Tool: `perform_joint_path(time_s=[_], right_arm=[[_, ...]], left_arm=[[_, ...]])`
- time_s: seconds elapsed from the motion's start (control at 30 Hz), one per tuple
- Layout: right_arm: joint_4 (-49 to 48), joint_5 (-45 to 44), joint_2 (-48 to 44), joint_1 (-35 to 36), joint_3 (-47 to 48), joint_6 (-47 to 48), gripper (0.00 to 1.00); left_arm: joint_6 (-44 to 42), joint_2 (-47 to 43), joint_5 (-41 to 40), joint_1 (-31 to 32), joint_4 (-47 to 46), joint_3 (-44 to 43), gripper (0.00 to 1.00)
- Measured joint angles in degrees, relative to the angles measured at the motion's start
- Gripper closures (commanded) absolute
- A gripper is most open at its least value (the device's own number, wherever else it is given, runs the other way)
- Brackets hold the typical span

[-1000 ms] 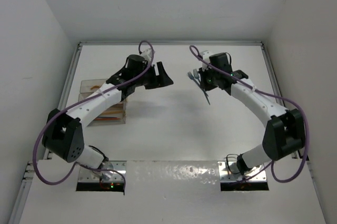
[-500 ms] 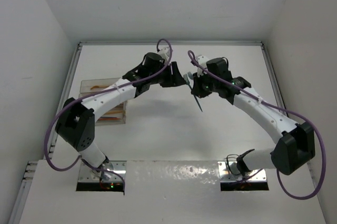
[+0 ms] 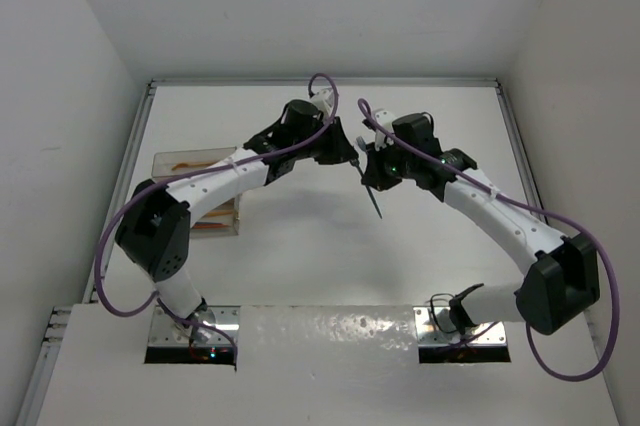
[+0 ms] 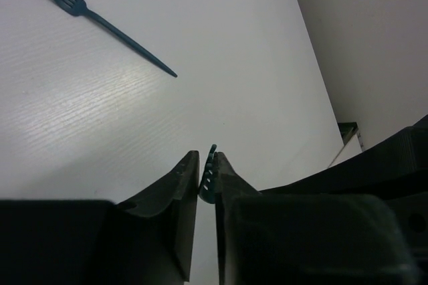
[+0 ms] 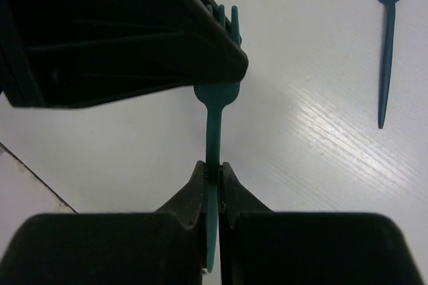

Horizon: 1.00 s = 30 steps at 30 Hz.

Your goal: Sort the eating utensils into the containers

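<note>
A teal fork (image 5: 214, 118) hangs in the air over the middle of the table, between both arms. My right gripper (image 5: 214, 164) is shut on its handle, and the handle's end sticks back between the fingers. My left gripper (image 4: 206, 156) is shut on the fork's tines (image 4: 210, 171); its dark finger (image 5: 134, 37) covers most of the fork's head in the right wrist view. From above, the two grippers meet at the fork (image 3: 374, 199). A second teal fork (image 4: 107, 27) lies flat on the table. The clear containers (image 3: 172, 159) stand at the left, with orange utensils (image 3: 208, 227) inside.
The left arm (image 3: 215, 181) reaches across above the containers and hides part of them. White walls close in the table on the left, back and right. The lying fork (image 5: 386, 57) is on the table beyond the grippers.
My left arm has swung right toward the right gripper and its jaws have closed down onto the fork's tines. The right gripper has shifted slightly left while keeping hold of the handle.
</note>
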State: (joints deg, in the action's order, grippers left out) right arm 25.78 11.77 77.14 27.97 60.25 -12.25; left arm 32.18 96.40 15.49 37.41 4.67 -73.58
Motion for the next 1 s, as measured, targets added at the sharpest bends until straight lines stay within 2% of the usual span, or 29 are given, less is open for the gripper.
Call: perform_joint_path(time_s=[0.07, 0.13, 0.23, 0.27, 0.4, 0.53, 0.77, 1.0], right_arm=[[-0.07, 0.15, 0.00, -0.02, -0.35, -0.02, 1.00], [0.00, -0.04, 0.00, -0.09, -0.50, 0.00, 0.95], [-0.07, -0.42, 0.11, -0.07, -0.55, -0.24, 0.71], [-0.13, -0.61, 0.22, -0.07, -0.55, -0.24, 0.54], [-0.20, -1.86, 1.07, 0.00, -0.55, -0.68, 0.37], [-0.20, -4.52, 1.70, 0.00, -0.55, -0.85, 0.30], [-0.37, -8.81, 1.81, -0.02, -0.55, -0.48, 0.29], [-0.61, -10.93, 3.76, -0.09, -0.55, 0.44, 0.29]], left_arm=[[0.11, 0.28, -0.07, 0.00, -0.15, -0.04, 0.98], [-0.07, 0.46, -0.02, 0.00, 0.24, -0.04, 1.00], [-0.02, 0.46, -0.92, 0.00, 0.68, -0.04, 1.00], [0.04, 0.46, -1.53, -0.02, 0.87, -0.04, 1.00], [1.03, 0.46, -3.56, -2.34, 1.99, 0.02, 1.00], [3.19, -1.20, -3.82, -11.50, 2.47, 2.67, 1.00], [4.68, -8.55, -9.46, -35.12, 8.07, 6.47, 1.00], [4.11, -12.50, -9.29, -55.21, 9.99, 10.84, 1.00]])
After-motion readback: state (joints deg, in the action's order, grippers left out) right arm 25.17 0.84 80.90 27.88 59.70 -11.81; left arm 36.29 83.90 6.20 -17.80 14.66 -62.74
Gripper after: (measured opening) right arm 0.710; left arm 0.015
